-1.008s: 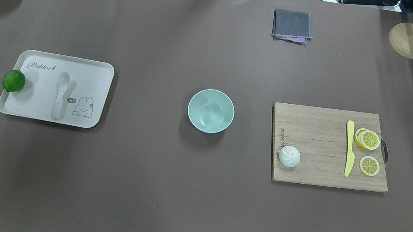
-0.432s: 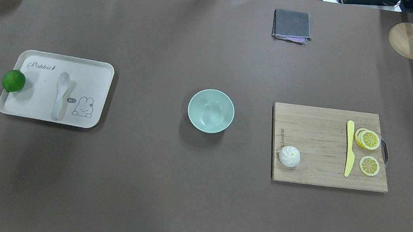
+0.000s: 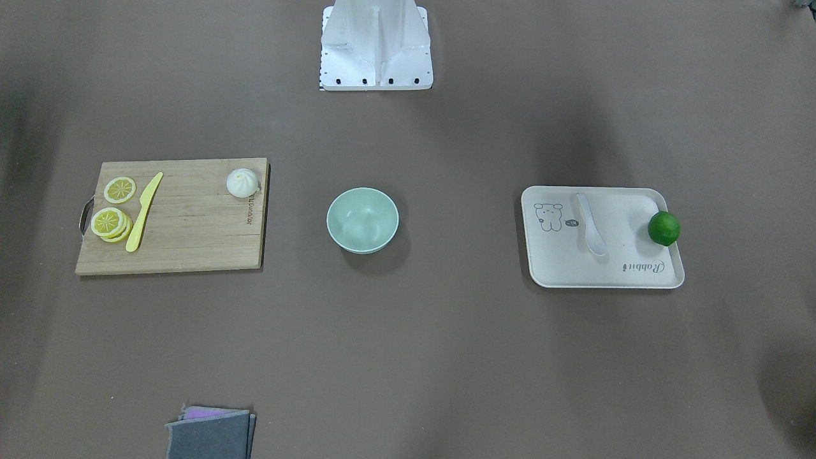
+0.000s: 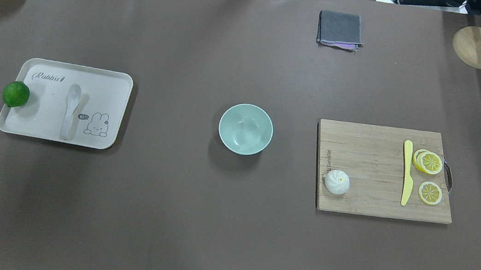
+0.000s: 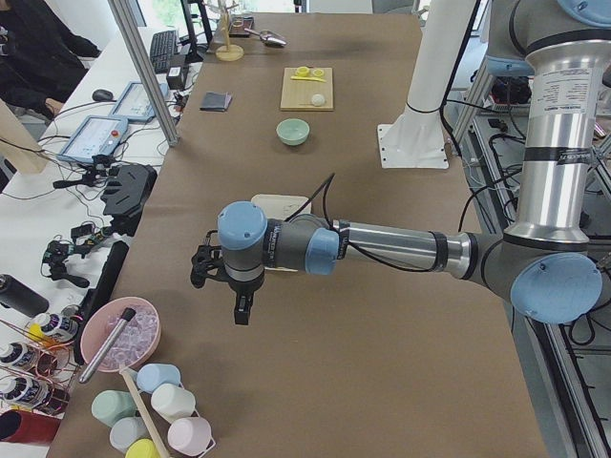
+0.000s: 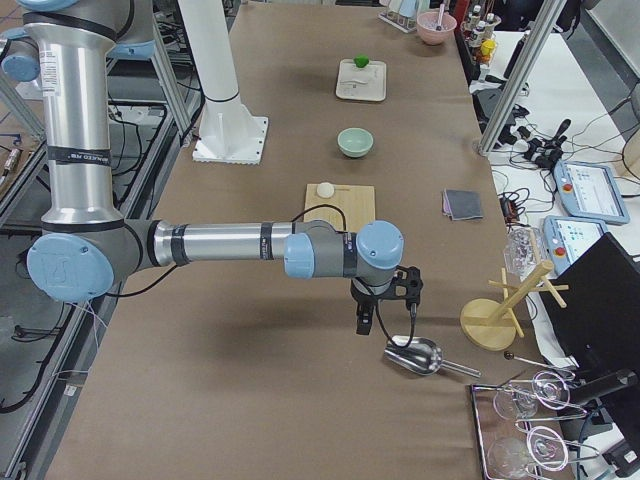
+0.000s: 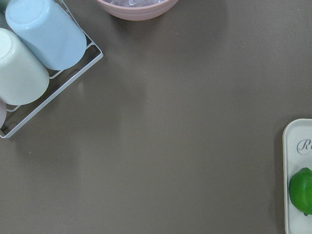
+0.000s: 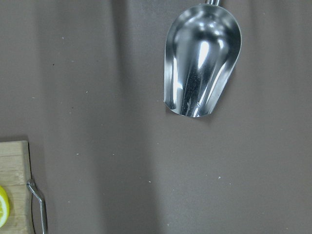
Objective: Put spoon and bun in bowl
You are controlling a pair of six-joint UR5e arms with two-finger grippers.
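Note:
The white spoon [image 4: 70, 110] lies on a cream tray [image 4: 108, 80] at the table's left. The white bun [image 4: 337, 182] sits on the near left corner of a wooden cutting board [image 4: 366, 205] at the right. The mint-green bowl [image 4: 245, 128] stands empty between them. Neither gripper shows in the overhead or front view. The left gripper [image 5: 241, 310] hangs over bare table beyond the tray, far from the spoon. The right gripper [image 6: 365, 322] hangs beside a metal scoop [image 6: 415, 355], beyond the board. I cannot tell whether either is open or shut.
A green lime [image 4: 16, 94] sits on the tray's left edge. A yellow knife [image 4: 407, 173] and lemon slices [image 4: 428, 162] lie on the board. A grey cloth [image 4: 339, 29] and a wooden stand [image 4: 477, 45] are at the back. A pink bowl [image 7: 136, 7] and cups [image 7: 44, 34] are at the far left.

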